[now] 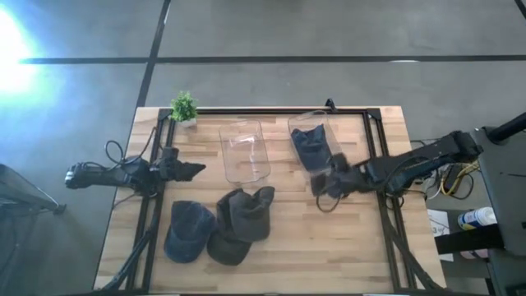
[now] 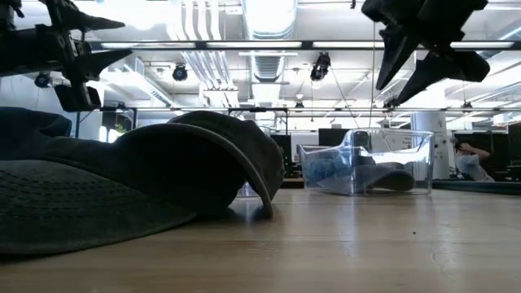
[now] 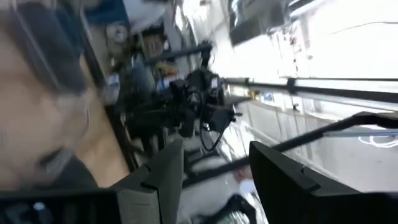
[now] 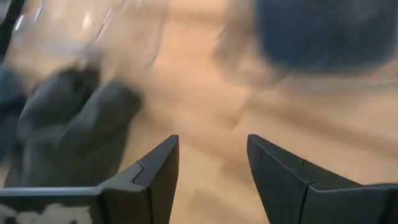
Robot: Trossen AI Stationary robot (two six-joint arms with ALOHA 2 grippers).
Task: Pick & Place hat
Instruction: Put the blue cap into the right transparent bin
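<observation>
A blue cap (image 1: 311,145) lies inside the right clear bin (image 1: 316,123); it also shows in the low view (image 2: 370,175). Two dark grey caps (image 1: 240,222) and a blue cap (image 1: 187,230) lie on the table near the front; the grey ones fill the low view's left (image 2: 163,175). My right gripper (image 1: 327,187) is open and empty above the table, just in front of the right bin. My left gripper (image 1: 197,169) is open and empty, raised at the table's left, left of the empty clear bin (image 1: 245,150).
A small potted plant (image 1: 184,108) stands at the far left corner. A black frame (image 1: 374,136) runs along the table's back and sides. Bare wood lies between the caps and the right frame rail.
</observation>
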